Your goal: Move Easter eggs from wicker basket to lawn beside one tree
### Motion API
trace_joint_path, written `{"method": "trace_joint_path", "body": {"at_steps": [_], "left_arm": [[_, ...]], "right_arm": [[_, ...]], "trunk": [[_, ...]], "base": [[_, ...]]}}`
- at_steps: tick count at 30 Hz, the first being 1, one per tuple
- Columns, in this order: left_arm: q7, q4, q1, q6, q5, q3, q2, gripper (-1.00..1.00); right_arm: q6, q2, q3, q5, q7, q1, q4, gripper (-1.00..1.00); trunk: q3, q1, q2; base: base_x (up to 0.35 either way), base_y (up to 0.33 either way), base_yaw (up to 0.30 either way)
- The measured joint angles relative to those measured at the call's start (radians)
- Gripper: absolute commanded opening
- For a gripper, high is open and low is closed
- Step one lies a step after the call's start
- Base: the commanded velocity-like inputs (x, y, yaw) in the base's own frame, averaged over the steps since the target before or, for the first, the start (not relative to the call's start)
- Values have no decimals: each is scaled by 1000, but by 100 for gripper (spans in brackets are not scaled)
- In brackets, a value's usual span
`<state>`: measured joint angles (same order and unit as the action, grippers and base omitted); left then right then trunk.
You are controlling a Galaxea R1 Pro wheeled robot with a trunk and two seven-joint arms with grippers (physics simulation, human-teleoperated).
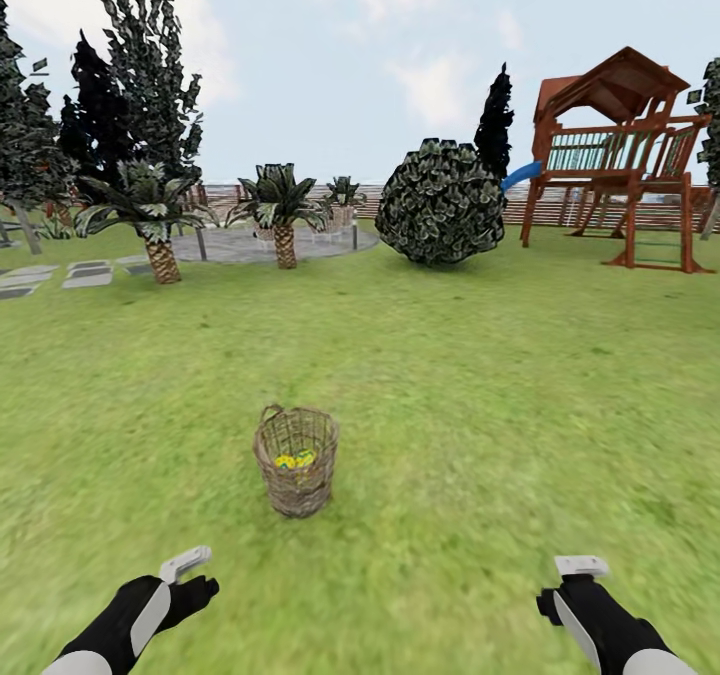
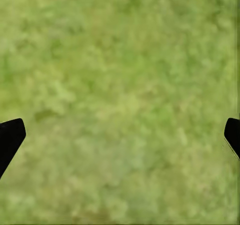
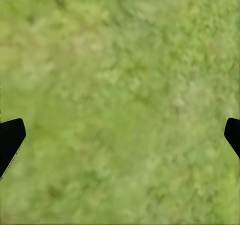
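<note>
Now my left claw hangs open and empty over the lawn. Ahead, between my arms, the wicker basket stands upright on the grass, eggs inside. My right claw hangs open too, holding nothing.

No text, label, brand, number or sign can be read on anything here; every surface in all three views is bare of lettering.

Open lawn surrounds the wicker basket on all sides. Basket mouth faces up, unobstructed. Round bush and palms stand well beyond.
</note>
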<state>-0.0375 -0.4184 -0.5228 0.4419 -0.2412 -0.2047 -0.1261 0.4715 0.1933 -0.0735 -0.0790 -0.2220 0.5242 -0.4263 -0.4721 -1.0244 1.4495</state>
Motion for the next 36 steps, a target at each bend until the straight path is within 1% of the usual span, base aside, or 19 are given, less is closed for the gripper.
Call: {"method": "trace_joint_path", "body": {"at_steps": [36], "left_arm": [[0,0,0,0,0,0,0,100]], "right_arm": [[0,-1,-1,0,0,0,0,100]], "trunk": [[0,0,0]], "base": [[328,0,0]]}}
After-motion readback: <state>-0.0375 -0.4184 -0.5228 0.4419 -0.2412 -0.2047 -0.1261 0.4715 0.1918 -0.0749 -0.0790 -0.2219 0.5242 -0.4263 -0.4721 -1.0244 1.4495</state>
